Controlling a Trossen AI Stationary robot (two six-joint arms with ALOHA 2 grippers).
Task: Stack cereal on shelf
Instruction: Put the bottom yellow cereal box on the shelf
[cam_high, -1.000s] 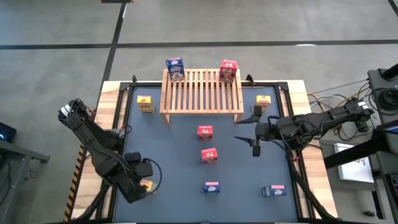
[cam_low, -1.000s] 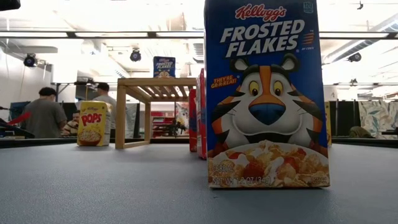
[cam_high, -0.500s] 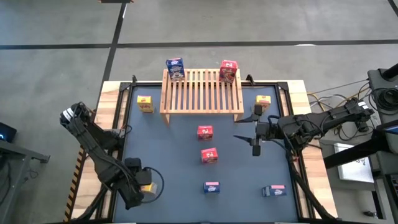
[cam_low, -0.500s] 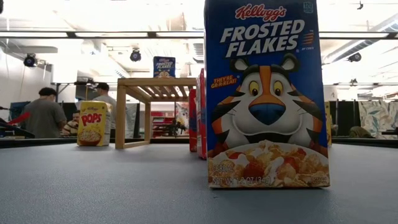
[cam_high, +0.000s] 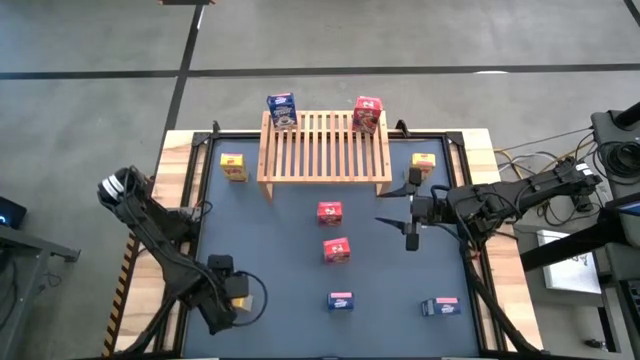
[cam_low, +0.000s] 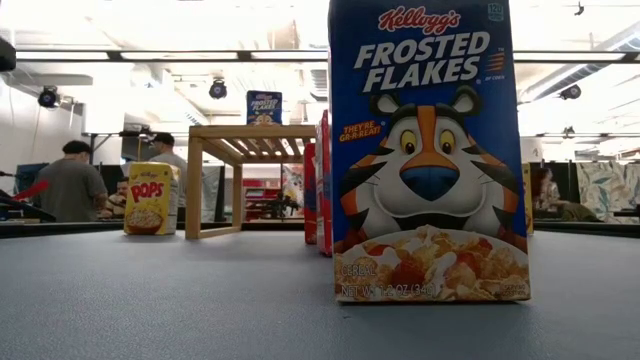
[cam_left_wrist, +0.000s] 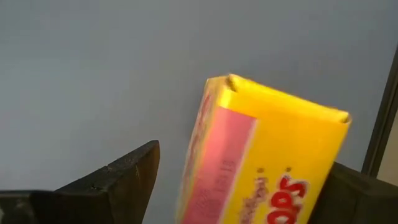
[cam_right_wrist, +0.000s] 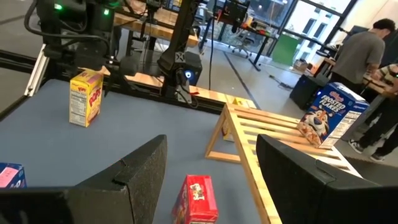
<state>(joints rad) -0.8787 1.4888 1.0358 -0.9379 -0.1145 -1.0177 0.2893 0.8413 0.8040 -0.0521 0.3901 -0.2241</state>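
We see the left gripper (cam_high: 236, 296) with its jaws wide around a yellow box (cam_left_wrist: 267, 158), grip uncertain; the right gripper (cam_high: 398, 222) hovers open, empty.

The table (cam_high: 280, 300) has a dark grey-blue mat framed by light wood edges. On it, toward twelve o'clock, stands the wooden shelf (cam_high: 325, 150); a blue box (cam_high: 282, 108) sits on its eleven o'clock corner and a red box (cam_high: 367, 113) on its one o'clock corner. Directly on the mat lie a yellow box (cam_high: 233, 166) at ten o'clock, another yellow box (cam_high: 423, 162) at two o'clock, two red boxes (cam_high: 330, 212) (cam_high: 336, 249) near the centre, a blue box (cam_high: 340, 300) at six o'clock, another blue box (cam_high: 440, 307) at five o'clock, and a third yellow box (cam_high: 238, 290) at seven o'clock.
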